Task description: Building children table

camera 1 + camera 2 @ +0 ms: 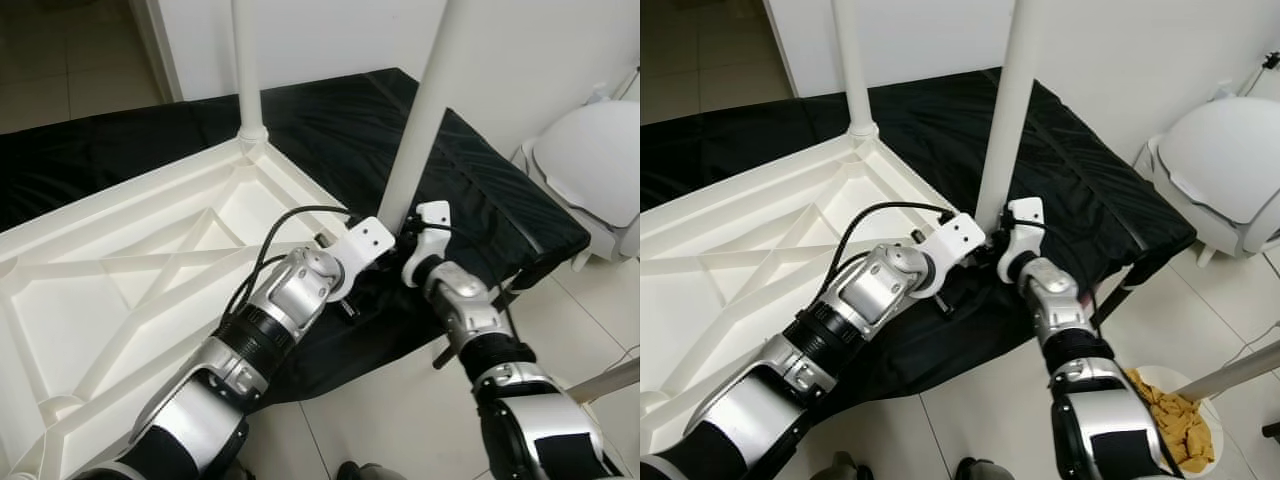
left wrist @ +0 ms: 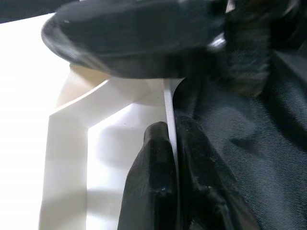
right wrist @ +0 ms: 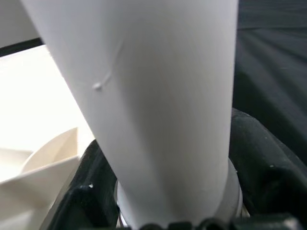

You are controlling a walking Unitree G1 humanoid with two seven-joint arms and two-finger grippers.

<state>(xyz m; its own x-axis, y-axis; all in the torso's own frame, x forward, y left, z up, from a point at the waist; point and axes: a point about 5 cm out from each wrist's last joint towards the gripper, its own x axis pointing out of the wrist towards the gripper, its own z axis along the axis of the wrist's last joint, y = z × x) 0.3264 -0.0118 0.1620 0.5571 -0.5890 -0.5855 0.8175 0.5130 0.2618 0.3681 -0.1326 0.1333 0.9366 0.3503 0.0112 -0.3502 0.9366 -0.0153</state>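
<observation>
The white tabletop (image 1: 120, 300) lies upside down on a black cloth (image 1: 480, 190). At its near corner my right gripper (image 3: 168, 211) clamps the leg (image 1: 415, 130) – top cut off – while my left gripper (image 2: 168, 158) pinches the rim (image 2: 169, 103).

The upside-down table top (image 1: 110, 290) looks like moulded white plastic, smooth with a slight sheen, ribs and all. Both table legs (image 1: 415, 120) have the same plain white finish, pretty matt up close, with a tiny pimple in the surface in the right wrist view. Underneath is a black cloth (image 1: 490, 190), woven, a bit shiny where it creases. Robot arms are brushed silver metal with black ribbed collars; the left claw (image 2: 165, 143) fingers (image 2: 148, 182) are dull black rubbery plastic. Floor tiles (image 1: 400, 420) are pale and glossy. The white seat (image 1: 1230, 160) on the right looks like smooth glossy plastic.
</observation>
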